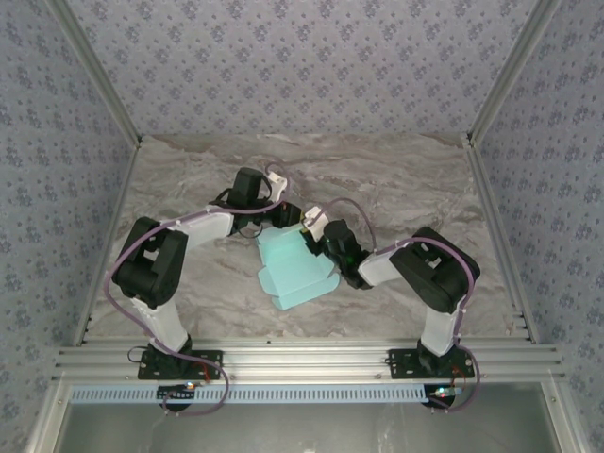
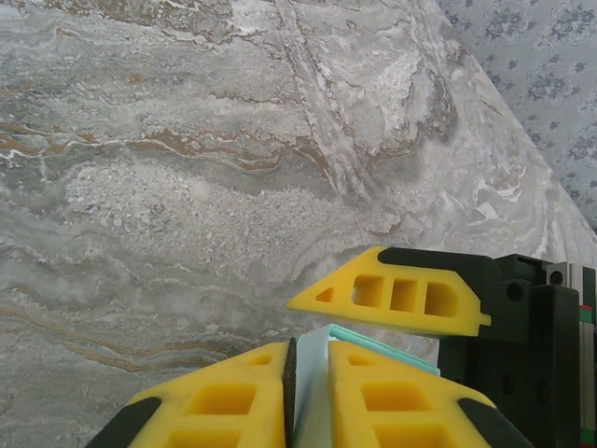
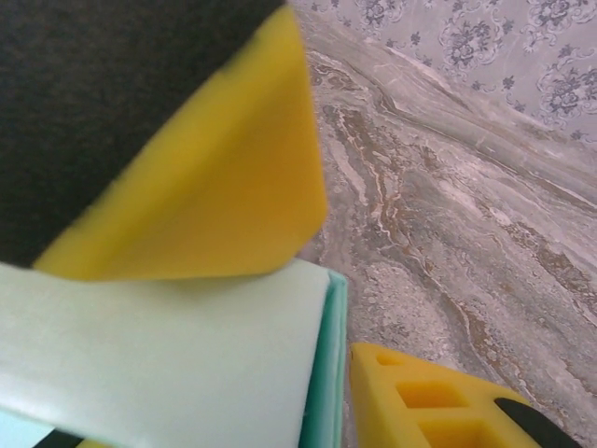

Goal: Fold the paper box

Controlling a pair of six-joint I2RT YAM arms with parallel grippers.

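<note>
Cyan paper box [image 1: 294, 271], seemingly pinched in left hand [image 2: 310, 359]

Setup sits in a little booth. The back wall [image 1: 302, 57], left wall [image 1: 38, 189] and right wall [image 1: 566, 189] all wear the same grey-blue wallpaper with a small floral print. The table [image 1: 396, 170] has a marble-look top, grey and white with brownish veins swirling across it. Silver aluminium posts [image 1: 94, 66] rise from the table's far corners. Ribbed aluminium rails [image 1: 302, 360] span its near edge, with a pale slotted strip [image 1: 311, 392] just in front. Lighting is soft and even.
</note>
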